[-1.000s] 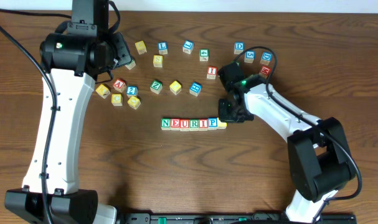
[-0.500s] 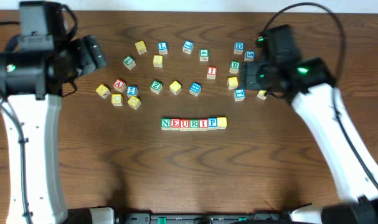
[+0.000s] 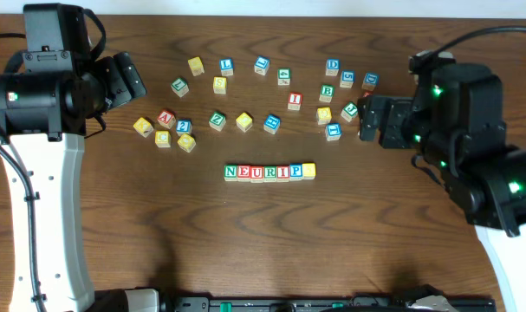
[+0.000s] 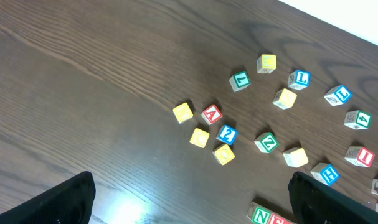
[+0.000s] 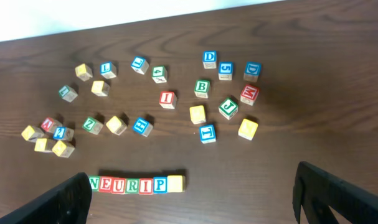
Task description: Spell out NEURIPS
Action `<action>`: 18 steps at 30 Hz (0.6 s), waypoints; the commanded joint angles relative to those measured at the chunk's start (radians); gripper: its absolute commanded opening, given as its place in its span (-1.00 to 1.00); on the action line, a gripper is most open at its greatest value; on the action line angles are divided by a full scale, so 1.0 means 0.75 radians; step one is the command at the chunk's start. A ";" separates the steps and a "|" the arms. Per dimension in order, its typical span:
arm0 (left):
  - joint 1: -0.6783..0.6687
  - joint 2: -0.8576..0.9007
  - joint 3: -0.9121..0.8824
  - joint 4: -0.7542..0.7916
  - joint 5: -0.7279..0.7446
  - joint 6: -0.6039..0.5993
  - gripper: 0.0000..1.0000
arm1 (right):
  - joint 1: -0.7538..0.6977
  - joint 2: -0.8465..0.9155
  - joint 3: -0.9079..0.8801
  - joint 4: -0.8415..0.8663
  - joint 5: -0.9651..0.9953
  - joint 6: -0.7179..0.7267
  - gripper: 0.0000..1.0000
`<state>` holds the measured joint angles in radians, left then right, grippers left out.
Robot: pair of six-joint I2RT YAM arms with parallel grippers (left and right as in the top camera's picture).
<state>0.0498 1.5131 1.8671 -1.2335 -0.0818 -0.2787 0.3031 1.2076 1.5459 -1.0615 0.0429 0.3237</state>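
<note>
Wooden table (image 3: 263, 243) holds loose cubes (image 3: 244, 121) beyond NEURIPS row (image 3: 269, 172).

Pale wooden NEURIPS cubes (image 3: 269, 172) with glossy painted faces lie on a dark, smooth, faintly shiny wood-grain table (image 3: 245, 243).

The left arm (image 3: 48, 199) pairs a white link with black housings. Green lights dot the right arm's (image 3: 470, 121) black housings. Their fingers (image 4: 51, 199) are black.

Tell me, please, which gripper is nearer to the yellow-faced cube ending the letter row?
Right. In the overhead view the right gripper sits up and to the right of the yellow-faced cube. The left gripper is far up-left, past the N end of the row.
</note>
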 commanded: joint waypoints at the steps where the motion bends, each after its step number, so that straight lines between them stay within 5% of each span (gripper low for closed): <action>1: 0.003 0.004 0.018 -0.006 -0.017 0.026 0.95 | -0.013 -0.014 0.016 -0.059 0.034 -0.047 0.99; 10: 0.003 0.004 0.018 -0.006 -0.017 0.026 0.95 | -0.016 -0.054 -0.003 -0.080 0.084 -0.114 0.99; 18: 0.003 0.004 0.018 -0.006 -0.017 0.026 0.96 | -0.229 -0.368 -0.515 0.468 -0.096 -0.216 0.98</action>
<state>0.0498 1.5131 1.8671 -1.2339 -0.0826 -0.2787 0.1913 1.0225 1.2892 -0.7746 0.0536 0.2142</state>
